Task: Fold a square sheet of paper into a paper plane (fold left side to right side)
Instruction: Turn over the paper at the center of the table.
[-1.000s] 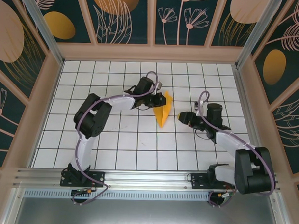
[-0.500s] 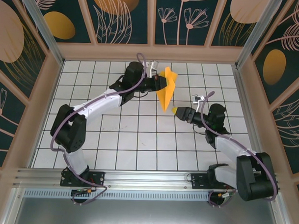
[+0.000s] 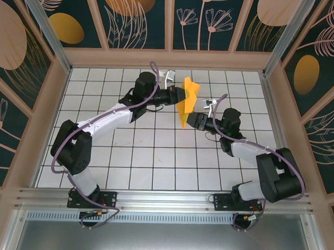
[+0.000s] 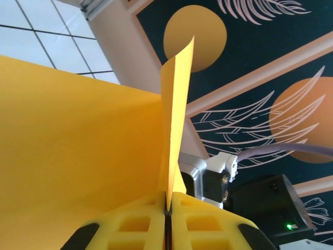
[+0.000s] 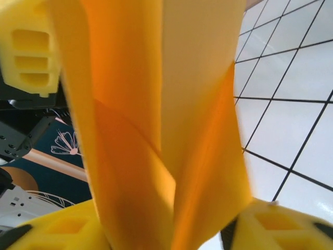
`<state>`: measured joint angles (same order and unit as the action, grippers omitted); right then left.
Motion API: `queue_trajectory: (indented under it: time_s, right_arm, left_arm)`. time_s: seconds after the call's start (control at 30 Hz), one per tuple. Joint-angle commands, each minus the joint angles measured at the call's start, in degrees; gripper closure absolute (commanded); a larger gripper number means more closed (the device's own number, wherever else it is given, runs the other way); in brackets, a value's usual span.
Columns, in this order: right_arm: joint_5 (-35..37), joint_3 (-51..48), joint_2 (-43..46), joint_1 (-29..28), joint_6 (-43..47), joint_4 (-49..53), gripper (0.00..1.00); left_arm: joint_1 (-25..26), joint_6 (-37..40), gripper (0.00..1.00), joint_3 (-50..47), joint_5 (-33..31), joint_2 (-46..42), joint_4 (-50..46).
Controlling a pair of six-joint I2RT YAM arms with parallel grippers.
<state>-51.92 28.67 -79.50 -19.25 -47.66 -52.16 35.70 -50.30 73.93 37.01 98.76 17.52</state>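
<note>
Paper plane [image 3: 184, 108] midair: L hand [image 4: 167, 211] tight on it, R hand [image 5: 166, 229] half-open round it, grip unclear.

Paper plane [image 3: 185, 105] now up off the surface [image 3: 155, 157] in your left claw [image 3: 180, 96], your right claw [image 3: 194, 119] in around its lower end

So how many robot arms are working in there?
2. The left arm reaches from the near-left base, left gripper pinching the orange paper; the right arm comes from the near right, right gripper straddling the paper's narrow end.
</note>
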Motion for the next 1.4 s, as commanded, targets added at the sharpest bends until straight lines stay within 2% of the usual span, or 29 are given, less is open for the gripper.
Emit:
queue_trajectory:
  time_s: [0.0, 0.13, 0.17, 0.27, 0.4, 0.5, 0.6, 0.77, 0.83, 0.93, 1.03, 1.13, 1.23, 1.37]
  right_arm:
    - [0.57, 1.13, 0.43, -0.38, 0.20, -3.28, 0.62]
    - [2.23, 1.36, 2.39, -0.29, 3.62, 3.49, 0.82]
    - [3.17, 1.78, 3.20, -0.28, 5.26, 6.77, 0.84]
    - [6.83, 3.49, 5.73, -0.47, 11.37, 17.76, 0.89]
    - [14.71, 7.51, 8.32, -1.45, 20.83, 34.57, 0.93]
    - [23.32, 11.51, 9.17, -3.00, 26.12, 45.96, 0.96]
    - [41.11, 18.91, 8.23, -7.94, 30.82, 60.99, 0.96]
    - [76.12, 33.00, -0.27, -18.56, 28.35, 85.42, 0.97]
    - [86.24, 38.29, -6.20, -22.84, 25.08, 94.84, 0.97]
    - [94.22, 45.29, -16.33, -27.84, 19.47, 106.30, 0.97]
    - [98.77, 50.73, -26.08, -32.36, 13.90, 115.06, 0.97]
    - [100.16, 55.38, -34.47, -35.60, 10.90, 120.28, 0.97]
    - [98.56, 58.40, -40.15, -37.79, 11.23, 120.49, 0.97]
    - [92.81, 60.61, -44.01, -39.30, 14.60, 116.24, 0.95]
  left_arm:
    - [0.33, -1.14, 0.87, -0.82, 1.53, -2.04, 3.49]
    - [0.35, 1.11, 0.73, -0.29, -0.12, -2.53, 0.51]
    - [0.33, 2.66, 0.66, 0.04, -1.70, -3.20, -1.32]
    - [0.09, 7.51, 0.53, 0.69, -7.32, -5.93, -8.24]
    - [-0.92, 11.67, 0.49, -1.48, -13.98, -11.30, -12.98]
    - [-1.08, 14.79, 0.46, -3.57, -21.75, -16.33, -17.16]
    - [-1.14, 16.70, 0.45, -7.40, -31.44, -22.63, -19.93]
    - [-1.14, 16.42, 0.43, -15.39, -46.10, -36.43, -21.71]
    - [-1.09, 16.22, 0.43, -17.28, -50.25, -41.13, -22.74]
    - [-1.08, 15.54, 0.43, -19.98, -55.78, -46.81, -24.24]
    - [-1.08, 15.43, 0.44, -21.08, -58.43, -49.98, -25.44]
    - [-1.12, 15.50, 0.44, -20.99, -58.53, -50.77, -26.20]
    - [-1.11, 15.67, 0.44, -20.80, -58.47, -50.14, -26.56]
    - [-1.11, 15.41, 0.44, -20.55, -58.23, -48.90, -26.66]
